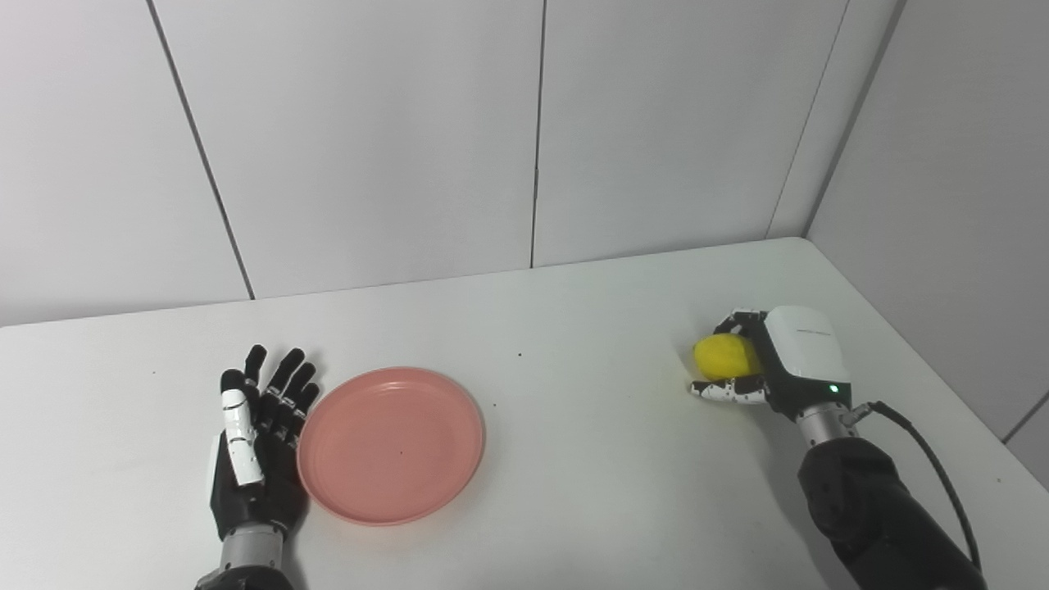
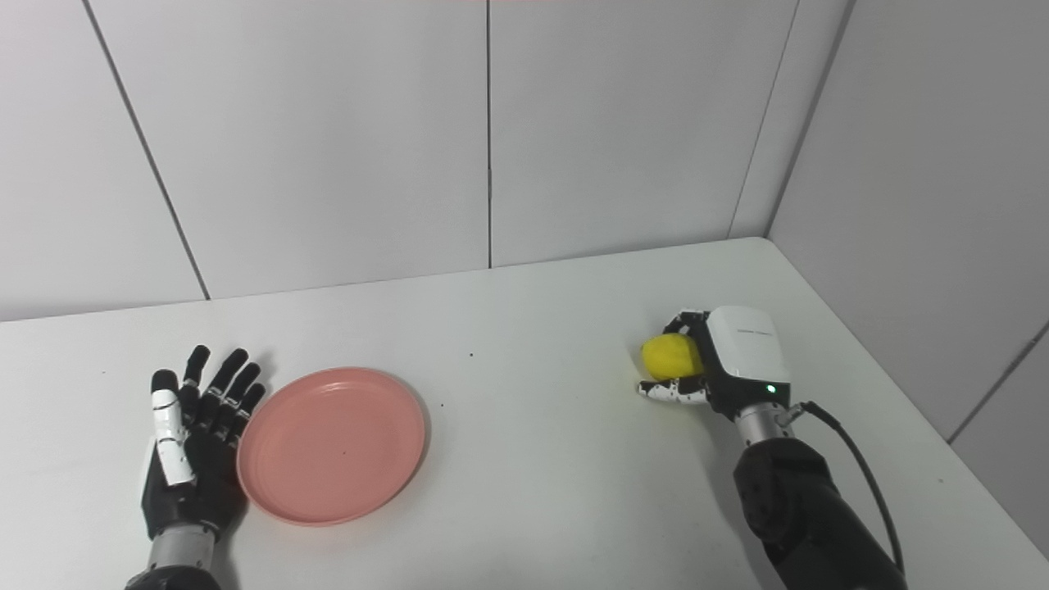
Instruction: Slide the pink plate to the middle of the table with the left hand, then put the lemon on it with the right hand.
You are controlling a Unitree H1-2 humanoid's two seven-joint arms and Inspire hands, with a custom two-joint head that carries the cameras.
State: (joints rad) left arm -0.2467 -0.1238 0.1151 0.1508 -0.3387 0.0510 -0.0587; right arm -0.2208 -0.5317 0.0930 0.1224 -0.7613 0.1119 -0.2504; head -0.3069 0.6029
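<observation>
In the left eye view, the left hand [image 1: 258, 447] lies on the white tabletop [image 1: 574, 344] at the near left, its fingers [image 1: 287, 381] stretched out and spread, holding nothing. Its inner edge sits right against the left rim of the pink plate [image 1: 392, 443]; whether it actually touches cannot be told. The plate rests flat, left of the tabletop's middle, with nothing on it. Far to the right, the right hand [image 1: 758, 365] is curled around the lemon [image 1: 726, 356]: fingers wrap over the far side and the thumb lies along the near side, low on the tabletop. Whether the lemon is lifted or resting on the surface cannot be told. A green light shows on the white back of that hand.

In the right eye view, the same layout appears shifted to the left. The left hand [image 2: 192, 447] is flat and open beside the plate [image 2: 332, 445], and the right hand [image 2: 713, 360] is closed on the lemon [image 2: 670, 356], well apart from the plate. A black cable [image 2: 860, 467] runs from the right wrist along the forearm.

Counted: one plate, one lemon, two hands.
</observation>
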